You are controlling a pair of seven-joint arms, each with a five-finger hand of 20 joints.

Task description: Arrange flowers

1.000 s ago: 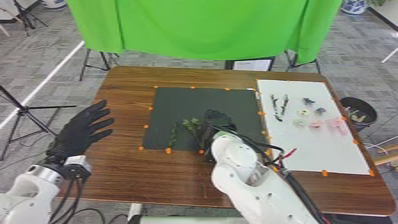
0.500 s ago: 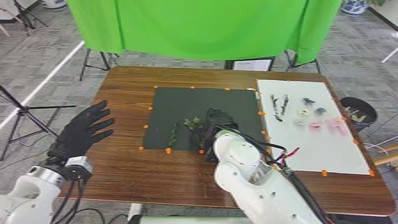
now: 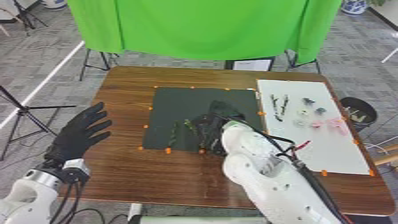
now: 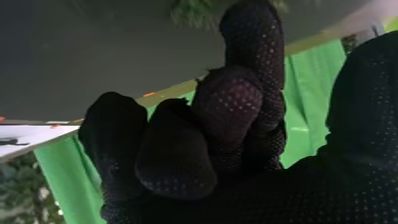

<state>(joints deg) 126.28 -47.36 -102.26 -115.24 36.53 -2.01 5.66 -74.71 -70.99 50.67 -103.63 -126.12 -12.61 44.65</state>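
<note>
Two green leafy stems on black mat, left of right hand; nearer one just beside it. Right hand over mat, fingers curled closed, thumb apart. Pink flowers and dark twigs on white sheet, right of that hand. Left hand wide, fingers spread, over table, well apart from stems.

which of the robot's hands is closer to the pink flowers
Right: the right hand is over the dark mat, beside the white sheet the pink flowers lie on; the left hand is left of the mat, farther off.
</note>
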